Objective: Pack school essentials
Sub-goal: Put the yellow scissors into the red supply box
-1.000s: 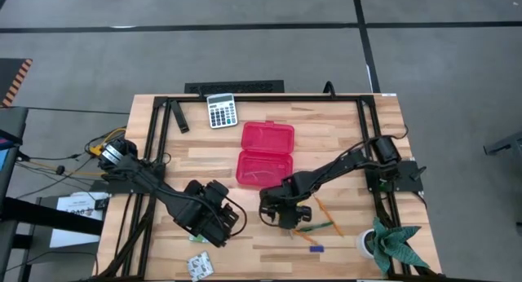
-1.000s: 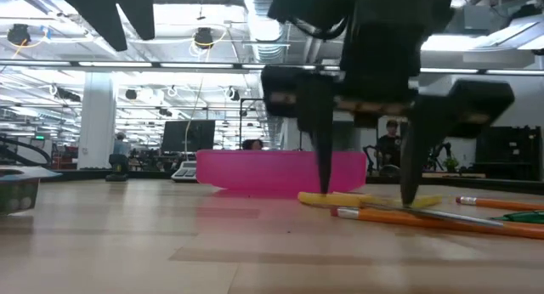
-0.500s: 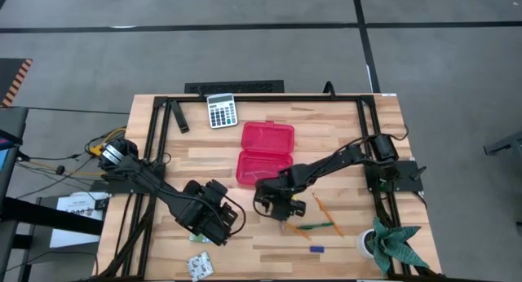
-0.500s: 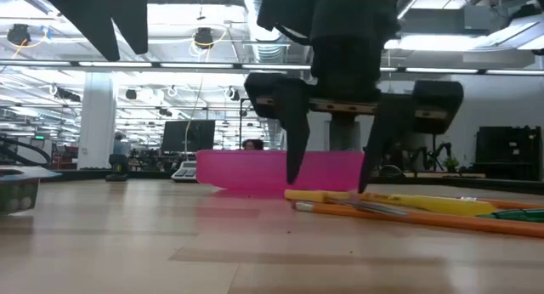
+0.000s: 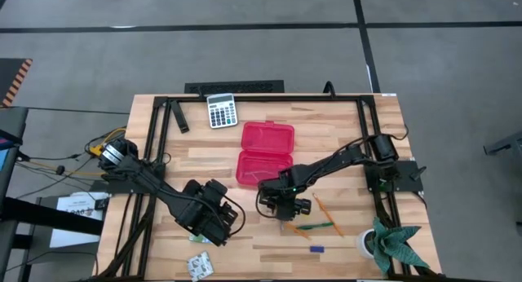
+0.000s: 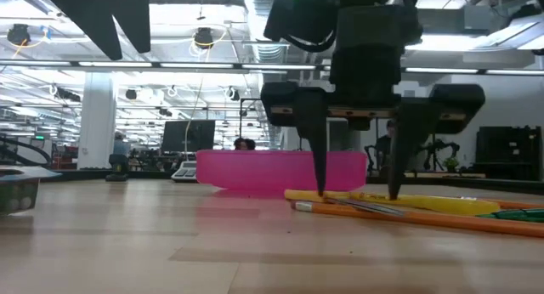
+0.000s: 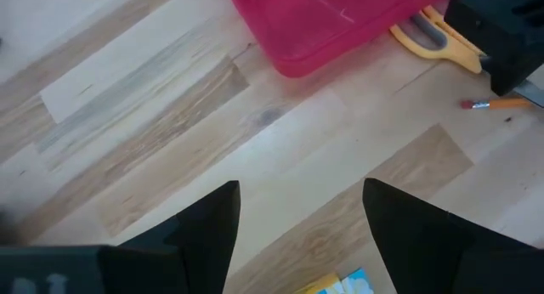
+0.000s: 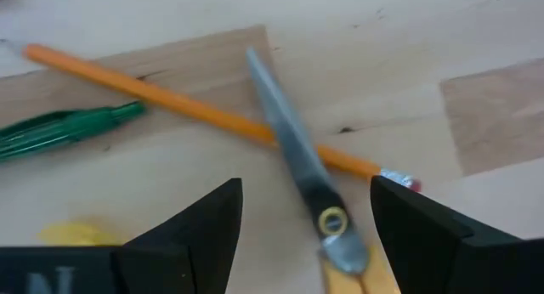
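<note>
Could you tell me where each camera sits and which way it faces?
High view: overhead, looking down; both dark arms, red plastic hinged case.
Low view: table height, facing the room; right tool over yellow-handled scissors.
Left wrist: past open left tool toward the case.
Right wrist: past open fingers onto scissors and orange pencil, shared with the low view.

right end effector (image 6: 357, 192) spread over scissors (image 6: 399, 200), orange pencil (image 6: 408, 216), beside red case (image 6: 280, 171)
</note>
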Controlling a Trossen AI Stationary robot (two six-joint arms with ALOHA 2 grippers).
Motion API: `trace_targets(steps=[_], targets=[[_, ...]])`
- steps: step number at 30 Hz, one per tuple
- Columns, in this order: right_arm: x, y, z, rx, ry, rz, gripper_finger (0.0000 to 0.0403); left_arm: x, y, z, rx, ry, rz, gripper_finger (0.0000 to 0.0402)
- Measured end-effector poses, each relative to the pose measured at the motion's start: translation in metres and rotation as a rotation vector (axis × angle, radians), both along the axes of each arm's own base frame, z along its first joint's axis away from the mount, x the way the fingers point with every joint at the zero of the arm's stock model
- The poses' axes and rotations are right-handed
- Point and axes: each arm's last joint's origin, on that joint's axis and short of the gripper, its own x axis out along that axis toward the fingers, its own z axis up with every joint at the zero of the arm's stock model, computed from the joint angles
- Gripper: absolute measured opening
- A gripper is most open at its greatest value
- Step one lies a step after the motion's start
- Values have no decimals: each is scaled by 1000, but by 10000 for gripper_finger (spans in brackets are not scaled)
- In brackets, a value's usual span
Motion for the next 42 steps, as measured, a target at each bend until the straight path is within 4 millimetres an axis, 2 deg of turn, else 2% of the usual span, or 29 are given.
trace_targets(steps=[7,10,14,20,24,34,38,42], targets=[[-3,2,-11,-24,-55,22,263,0,0,0,3,2,1,243],[-5,1,-14,-39,-55,22,248,0,0,0,2,2,1,243],[-6,-2,-16,-47,-49,14,198,-1,0,0,3,3,2,243],[-6,-2,-17,-59,-55,11,91,-2,1,0,10,14,2,243],[-6,2,-16,-71,-63,13,48,-3,2,0,19,26,2,243],[-7,7,-15,-18,1,-164,34,-3,2,0,20,29,-4,243],[-10,4,-5,69,66,-271,32,-3,2,0,18,27,1,243],[-11,-3,15,150,81,-388,25,-3,2,1,17,28,1,243]])
